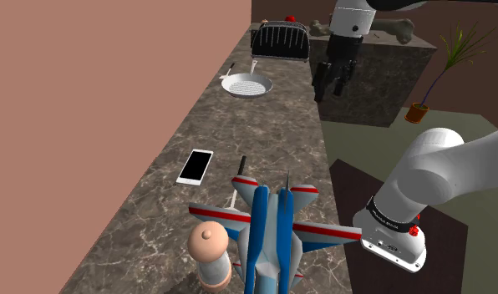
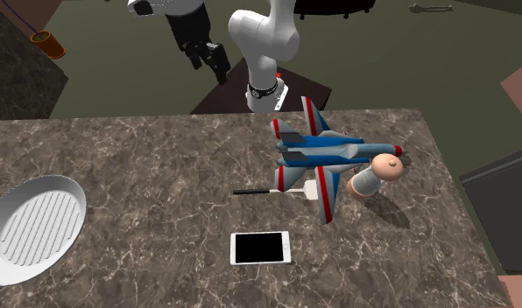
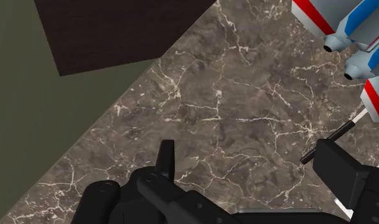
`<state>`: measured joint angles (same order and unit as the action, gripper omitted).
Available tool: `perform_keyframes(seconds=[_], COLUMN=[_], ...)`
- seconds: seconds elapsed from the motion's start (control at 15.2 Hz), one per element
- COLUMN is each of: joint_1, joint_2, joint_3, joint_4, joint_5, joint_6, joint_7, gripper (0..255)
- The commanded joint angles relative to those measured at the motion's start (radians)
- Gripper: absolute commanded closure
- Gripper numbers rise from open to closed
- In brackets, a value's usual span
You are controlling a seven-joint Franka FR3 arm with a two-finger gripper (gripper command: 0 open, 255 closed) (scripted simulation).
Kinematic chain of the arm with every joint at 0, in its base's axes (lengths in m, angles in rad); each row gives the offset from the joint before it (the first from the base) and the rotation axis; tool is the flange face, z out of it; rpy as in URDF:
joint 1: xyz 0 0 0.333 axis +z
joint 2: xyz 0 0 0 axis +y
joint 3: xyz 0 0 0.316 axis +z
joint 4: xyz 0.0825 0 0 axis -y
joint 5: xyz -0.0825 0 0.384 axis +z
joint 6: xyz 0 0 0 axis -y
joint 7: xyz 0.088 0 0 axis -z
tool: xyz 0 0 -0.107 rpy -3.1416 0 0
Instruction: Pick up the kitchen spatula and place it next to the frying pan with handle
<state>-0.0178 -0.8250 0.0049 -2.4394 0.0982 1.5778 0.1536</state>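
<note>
Under my gripper is the marble counter near its edge, and my fingers stand wide apart with nothing between them. The spatula lies flat on the counter well below my hand, black handle sticking out past the toy jet, white blade by its wing. The frying pan sits on the same counter, well apart from the spatula and clear of my hand.
</note>
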Motion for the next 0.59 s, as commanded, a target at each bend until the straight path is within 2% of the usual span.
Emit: perform_keyframes(seconds=[0.0,0.53], joint_1=[0.000,-0.003], joint_2=[0.000,-0.031], joint_3=[0.000,0.261], joint_4=[0.000,-0.147], joint_5=[0.000,0.149], joint_6=[0.000,0.201], joint_7=[0.000,0.381], gripper=[0,0])
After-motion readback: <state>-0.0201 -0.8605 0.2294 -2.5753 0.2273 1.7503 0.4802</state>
